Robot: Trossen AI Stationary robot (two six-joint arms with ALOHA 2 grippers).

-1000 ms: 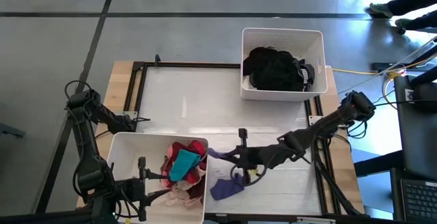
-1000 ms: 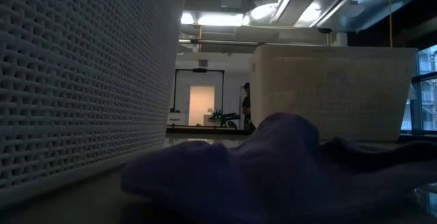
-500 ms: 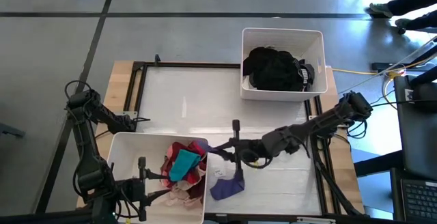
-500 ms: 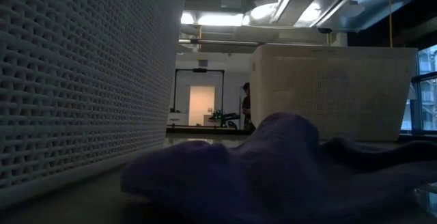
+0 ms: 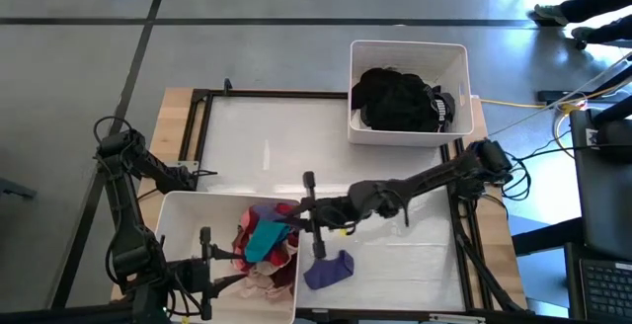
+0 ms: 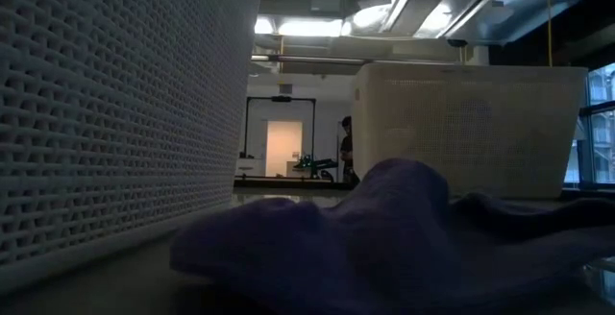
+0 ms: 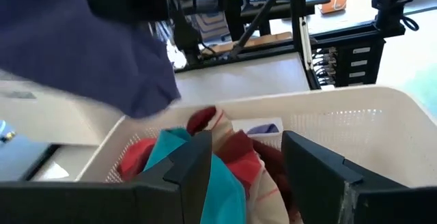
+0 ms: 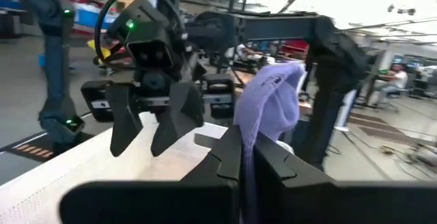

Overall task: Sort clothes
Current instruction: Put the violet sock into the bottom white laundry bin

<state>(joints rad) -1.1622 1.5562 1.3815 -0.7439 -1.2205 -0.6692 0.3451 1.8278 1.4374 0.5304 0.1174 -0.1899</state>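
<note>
My right gripper [image 5: 298,217] reaches across the table from the right to the right rim of the near-left white bin [image 5: 178,215] and is shut on a purple garment [image 7: 82,46]. This garment also shows in the right wrist view [image 8: 270,101]. The bin holds teal, red and pink clothes [image 5: 265,240]. A second purple garment [image 5: 329,268] lies flat on the table beside the bin, filling the low view's foreground [image 6: 384,229]. My left gripper [image 7: 249,176] hovers open over the bin's near-left part [image 5: 232,268]. My right gripper pinches the purple garment between its two shut fingers, at a fold of the cloth [image 8: 247,149]. The fingers come about level from the table's right side. The garment is lifted clear of the table and hangs slack by the bin's rim [image 7: 136,94].
A second white bin [image 5: 407,92] with black clothes [image 5: 400,102] stands at the far right. A black frame [image 5: 202,117] runs round the work surface. Bare table lies between the two bins. A person's legs [image 5: 583,8] show beyond the far right corner.
My right gripper has moved toward the table's left edge, up to the near-left bin's right rim, rising a little and tipping its fingers upward. It stays shut, carrying the purple garment clear of the table. The other purple garment has stayed on the table.
</note>
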